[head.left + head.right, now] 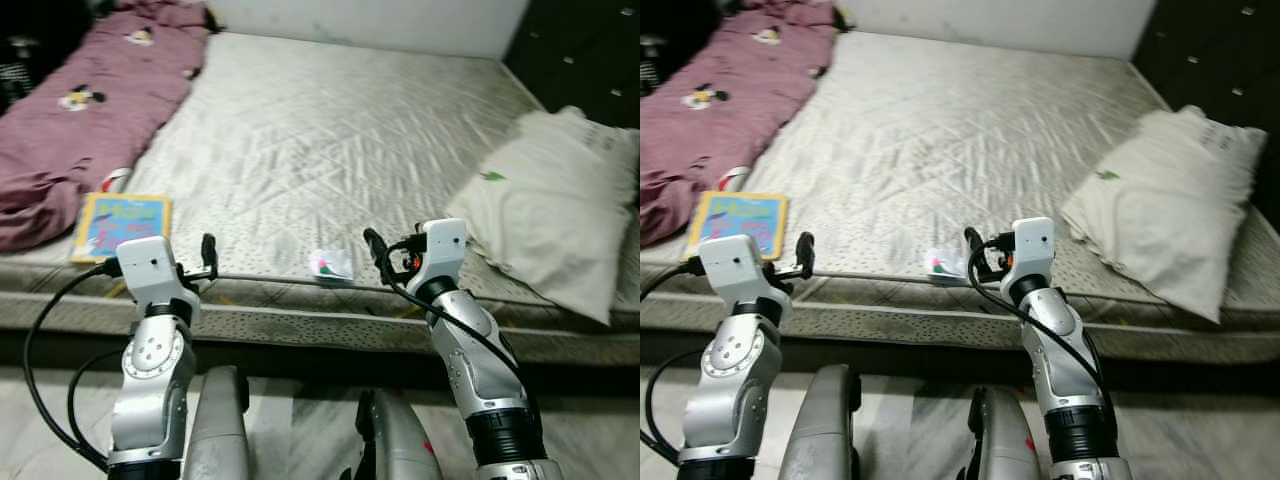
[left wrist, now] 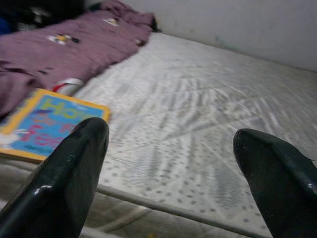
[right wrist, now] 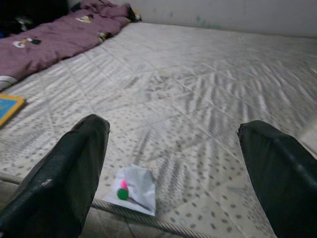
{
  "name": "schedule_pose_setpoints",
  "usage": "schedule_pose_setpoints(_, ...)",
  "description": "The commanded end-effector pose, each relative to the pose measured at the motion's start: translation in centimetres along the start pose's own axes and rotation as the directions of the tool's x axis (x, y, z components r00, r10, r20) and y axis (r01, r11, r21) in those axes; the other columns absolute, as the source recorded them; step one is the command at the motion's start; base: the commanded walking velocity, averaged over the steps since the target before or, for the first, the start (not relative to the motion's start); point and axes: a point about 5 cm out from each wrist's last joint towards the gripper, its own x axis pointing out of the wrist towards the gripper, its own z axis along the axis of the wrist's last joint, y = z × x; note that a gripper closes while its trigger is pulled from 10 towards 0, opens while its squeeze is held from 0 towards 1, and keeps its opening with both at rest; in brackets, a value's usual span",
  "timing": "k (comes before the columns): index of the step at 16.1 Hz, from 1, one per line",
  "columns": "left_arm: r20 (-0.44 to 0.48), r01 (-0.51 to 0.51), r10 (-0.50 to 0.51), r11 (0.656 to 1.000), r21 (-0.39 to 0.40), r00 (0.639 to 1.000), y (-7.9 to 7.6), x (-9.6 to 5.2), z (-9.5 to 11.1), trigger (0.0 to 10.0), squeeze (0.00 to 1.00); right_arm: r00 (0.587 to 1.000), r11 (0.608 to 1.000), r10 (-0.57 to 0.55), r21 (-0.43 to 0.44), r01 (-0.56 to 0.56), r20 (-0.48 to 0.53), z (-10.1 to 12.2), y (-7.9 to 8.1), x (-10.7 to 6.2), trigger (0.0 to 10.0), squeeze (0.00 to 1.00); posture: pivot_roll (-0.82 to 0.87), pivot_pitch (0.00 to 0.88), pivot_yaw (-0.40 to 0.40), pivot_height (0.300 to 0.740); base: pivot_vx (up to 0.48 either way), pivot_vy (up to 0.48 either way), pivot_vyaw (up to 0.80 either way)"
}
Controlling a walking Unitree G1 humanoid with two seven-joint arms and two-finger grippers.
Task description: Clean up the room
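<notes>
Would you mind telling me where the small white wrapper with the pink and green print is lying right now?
The small white wrapper lies at the near edge of the grey quilted mattress, just left of the right gripper and well right of the yellow-bordered picture book.

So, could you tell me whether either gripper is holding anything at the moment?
Nothing is held: the left gripper and right gripper are both open above the mattress edge.
</notes>
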Motion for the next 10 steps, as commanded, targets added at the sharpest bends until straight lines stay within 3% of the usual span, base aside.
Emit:
schedule_pose_setpoints(1,0.025,0.011,-0.011,1.0,-0.002,1.0,-0.47,0.21,0.71,10.0,0.0,1.0,1.0,-0.002,-0.006,0.003,0.014,0.54,-0.28,0.15,10.0,0.0,0.04,0.039,-0.09,0.589,0.0,0.0,0.0)
schedule_pose_setpoints(7,0.038,0.035,-0.035,0.999,0.021,0.999,-0.78,0.33,0.91,10.0,0.0,0.999,0.999,0.031,-0.018,-0.031,0.005,0.46,0.07,0.33,10.0,0.0,0.04,0.04,-0.092,0.506,0.0,0.0,0.0)
schedule_pose_setpoints(10,0.034,0.02,-0.02,1.0,-0.002,0.999,-0.6,0.38,0.83,10.0,0.0,0.999,0.999,0.044,-0.007,-0.044,-0.009,0.33,0.11,0.46,10.0,0.0,0.04,0.035,-0.094,0.501,0.0,0.0,0.0)
